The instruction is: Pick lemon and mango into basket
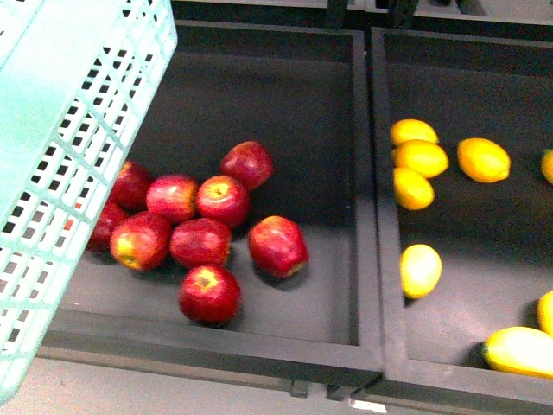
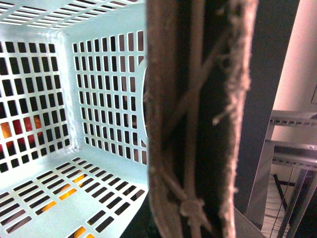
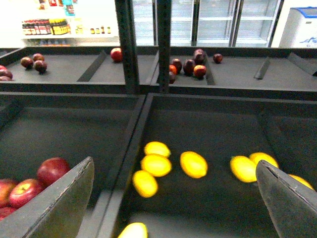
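Note:
Several lemons lie in the right-hand dark bin; one (image 1: pixel 483 159) lies apart from a cluster of three (image 1: pixel 421 157), and another (image 1: pixel 421 270) lies nearer the front. They also show in the right wrist view (image 3: pixel 193 164). My right gripper (image 3: pixel 174 161) is open and empty above and in front of them. The pale teal lattice basket (image 1: pixel 60 130) hangs tilted at the left. My left gripper (image 2: pixel 200 148) is shut on the basket, whose inside (image 2: pixel 99 99) holds nothing. No mango shows in the front view; small dark red fruits (image 3: pixel 199 71) lie in a far bin, too small to identify.
Several red apples (image 1: pixel 200 242) lie in the left bin, partly under the basket. A raised divider (image 1: pixel 371 216) separates the two bins. A longer yellow fruit (image 1: pixel 521 350) lies at the right bin's front corner. Upright posts (image 3: pixel 126 44) stand behind the bins.

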Robot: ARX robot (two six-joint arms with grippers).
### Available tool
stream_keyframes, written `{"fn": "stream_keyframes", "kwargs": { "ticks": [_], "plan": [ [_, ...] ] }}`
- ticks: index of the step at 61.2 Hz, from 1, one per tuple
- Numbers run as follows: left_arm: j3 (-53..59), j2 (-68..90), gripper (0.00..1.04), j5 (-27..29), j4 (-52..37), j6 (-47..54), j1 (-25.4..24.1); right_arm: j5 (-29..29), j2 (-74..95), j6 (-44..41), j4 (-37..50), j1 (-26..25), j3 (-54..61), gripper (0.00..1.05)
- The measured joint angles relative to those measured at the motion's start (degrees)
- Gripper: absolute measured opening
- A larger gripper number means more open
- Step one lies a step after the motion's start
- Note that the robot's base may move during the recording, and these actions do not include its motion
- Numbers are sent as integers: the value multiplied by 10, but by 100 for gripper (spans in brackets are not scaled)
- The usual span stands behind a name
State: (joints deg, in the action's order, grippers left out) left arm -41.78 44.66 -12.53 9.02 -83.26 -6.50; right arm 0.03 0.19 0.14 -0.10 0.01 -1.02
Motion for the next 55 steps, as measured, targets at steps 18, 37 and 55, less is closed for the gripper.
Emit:
{"fn": "stream_keyframes", "kwargs": {
  "ticks": [18,37,55],
  "plan": [
    [0,0,5,-1,0,0,0,0,1,0,0,0,0,96],
    [0,3,5,3,0,0,-2,-3,0,0,0,-1,0,96],
    [-113,87,5,-35,252,267,38,-2,0,0,0,-1,0,96]
  ]
}}
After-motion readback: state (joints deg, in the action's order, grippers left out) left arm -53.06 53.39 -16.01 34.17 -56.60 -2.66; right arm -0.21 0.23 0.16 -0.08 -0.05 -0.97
